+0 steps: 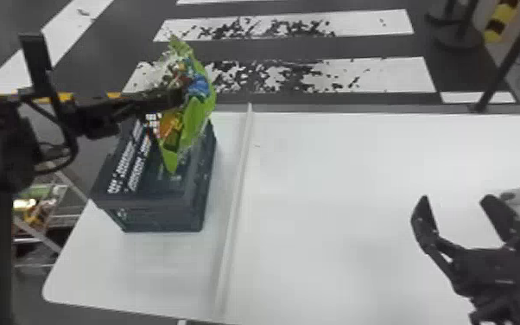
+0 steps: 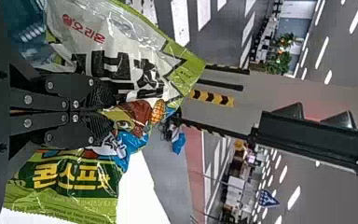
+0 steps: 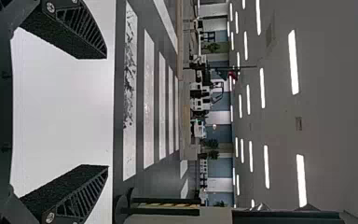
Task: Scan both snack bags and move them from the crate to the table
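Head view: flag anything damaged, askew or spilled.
Two white floor stripes beyond the table look worn, their paint patchy. The snack bag is bunched where the left gripper pinches it; nothing looks spilled.

In the head view, one snack bag (image 1: 194, 116), one crate (image 1: 164, 216), one table (image 1: 337, 194) and, as a pair, one left gripper (image 1: 177, 96) and one right gripper (image 1: 457, 202) can be counted.

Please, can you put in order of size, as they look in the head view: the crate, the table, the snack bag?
1. table
2. crate
3. snack bag, which covers part of the crate
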